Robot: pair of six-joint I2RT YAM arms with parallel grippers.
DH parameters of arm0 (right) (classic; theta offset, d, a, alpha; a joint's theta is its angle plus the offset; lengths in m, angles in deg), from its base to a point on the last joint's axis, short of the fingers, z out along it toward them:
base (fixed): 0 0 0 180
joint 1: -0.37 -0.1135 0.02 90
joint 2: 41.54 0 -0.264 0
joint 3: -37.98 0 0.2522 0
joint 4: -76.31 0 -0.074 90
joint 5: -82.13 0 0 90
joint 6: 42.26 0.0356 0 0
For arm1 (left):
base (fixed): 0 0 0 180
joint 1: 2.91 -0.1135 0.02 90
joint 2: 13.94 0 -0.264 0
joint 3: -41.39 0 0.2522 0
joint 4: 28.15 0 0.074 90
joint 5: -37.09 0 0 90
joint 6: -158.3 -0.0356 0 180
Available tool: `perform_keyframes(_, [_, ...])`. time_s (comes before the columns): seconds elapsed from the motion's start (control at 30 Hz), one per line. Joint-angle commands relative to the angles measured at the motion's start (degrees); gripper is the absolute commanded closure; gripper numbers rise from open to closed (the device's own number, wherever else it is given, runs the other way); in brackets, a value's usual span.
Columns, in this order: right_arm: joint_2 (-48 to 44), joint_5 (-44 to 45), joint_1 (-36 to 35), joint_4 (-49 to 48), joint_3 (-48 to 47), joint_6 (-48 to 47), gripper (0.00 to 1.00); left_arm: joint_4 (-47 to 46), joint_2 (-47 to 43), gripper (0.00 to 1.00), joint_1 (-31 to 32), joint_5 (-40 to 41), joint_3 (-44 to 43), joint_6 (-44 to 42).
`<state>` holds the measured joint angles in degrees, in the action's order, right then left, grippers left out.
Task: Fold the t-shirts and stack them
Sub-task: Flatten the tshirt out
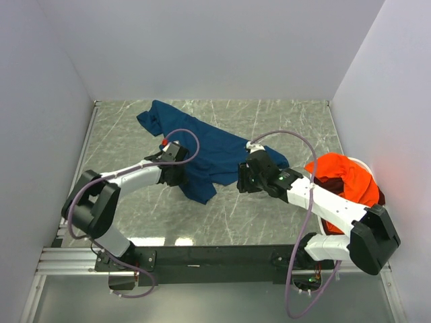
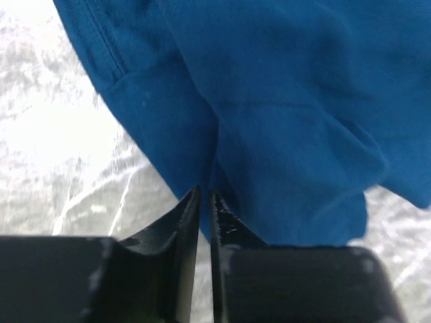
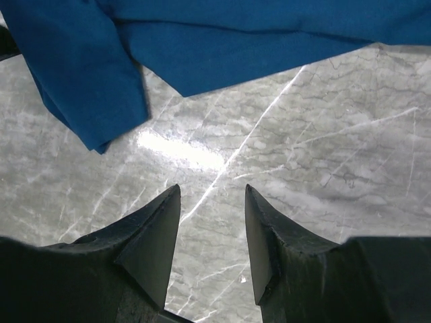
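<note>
A blue t-shirt [image 1: 202,145] lies crumpled and spread across the middle of the marble table. It fills much of the left wrist view [image 2: 283,101]. My left gripper [image 1: 182,177] [image 2: 205,194] is shut on a fold at the shirt's near left edge. My right gripper [image 1: 241,180] [image 3: 212,192] is open and empty, low over bare table just near the shirt's right hem [image 3: 74,67]. A bright orange t-shirt [image 1: 343,178] is heaped in a basket at the right, with dark cloth [image 1: 379,199] under it.
The white oval basket [image 1: 322,225] stands at the table's right edge beside my right arm. Grey walls close the table on the left, back and right. Bare marble [image 1: 229,222] shows between the shirt and the arm bases.
</note>
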<state>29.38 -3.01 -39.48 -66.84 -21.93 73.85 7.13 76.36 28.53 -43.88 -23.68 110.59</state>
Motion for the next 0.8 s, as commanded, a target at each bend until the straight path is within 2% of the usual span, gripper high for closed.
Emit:
perform_keyframes(0.0, [-2.2, 0.2, 0.3, -2.1, 0.7, -0.2, 0.5, -1.6, 2.1, 0.86, 0.3, 2.4, -1.7, -1.6])
perform_keyframes(0.13, [-2.6, 0.3, 0.7, -1.7, 1.2, -0.3, 0.5, 1.5, 3.9, 0.91, 0.2, 4.3, -1.5, -1.3])
perform_keyframes(0.3, [-3.8, 0.7, 1.4, -1.1, 1.9, -0.6, 0.5, 6.8, 2.2, 0.95, -1.4, 9.4, 1.5, -0.6])
perform_keyframes(0.47, [-3.7, 0.8, 2.5, -0.4, 1.7, -1.1, 0.5, 8.5, -2.5, 0.96, -11.0, 8.4, 6.5, -1.1])
perform_keyframes(0.6, [-3.5, 0.8, 3.4, 0.5, 1.2, -1.2, 0.5, 10.0, -5.5, 0.93, -17.9, 9.5, 4.7, -4.6])
perform_keyframes(0.67, [-3.5, 1.2, 3.8, 1.0, 1.0, -1.1, 0.5, 10.6, -6.4, 0.87, -21.1, 10.1, 2.3, -6.4])
perform_keyframes(0.77, [-3.5, 2.3, 3.9, 2.0, 0.6, -1.2, 0.5, 11.6, -7.9, 0.77, -22.6, 10.8, -0.4, -9.0])
